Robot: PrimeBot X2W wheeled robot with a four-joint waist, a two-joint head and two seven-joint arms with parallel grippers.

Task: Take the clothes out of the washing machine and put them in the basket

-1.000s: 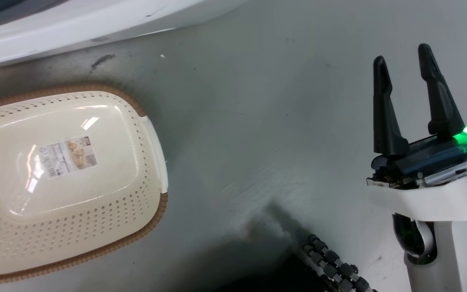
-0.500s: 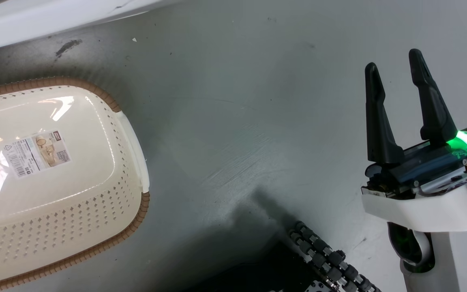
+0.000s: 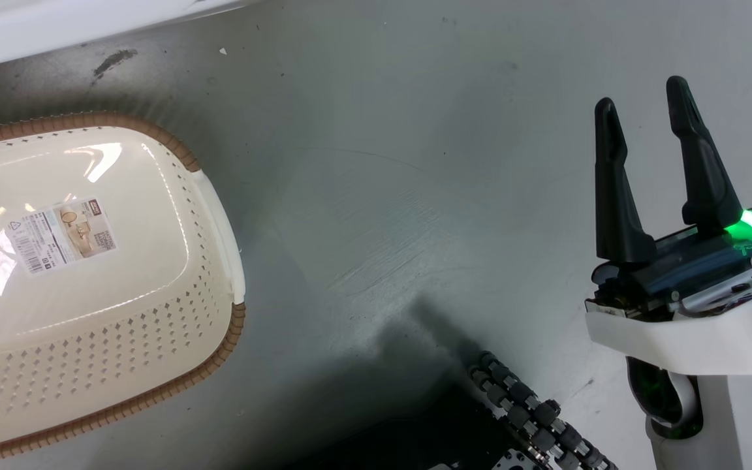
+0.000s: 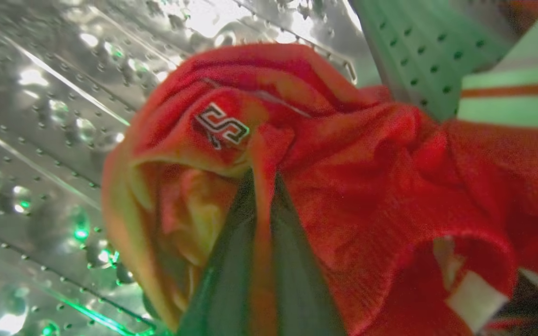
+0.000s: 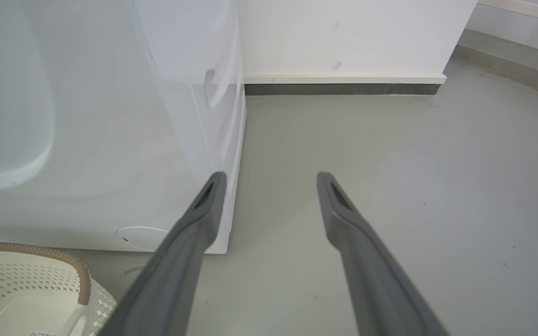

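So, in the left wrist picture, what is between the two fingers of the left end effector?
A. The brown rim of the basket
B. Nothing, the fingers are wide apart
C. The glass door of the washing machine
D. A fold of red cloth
D: the left end effector is shut on a fold of the red clothes, with the perforated steel drum of the washing machine behind it.

The basket is cream with diamond perforations and a brown woven-look rim; beside it the floor is grey; the clothes are red — white-and-black lettering.
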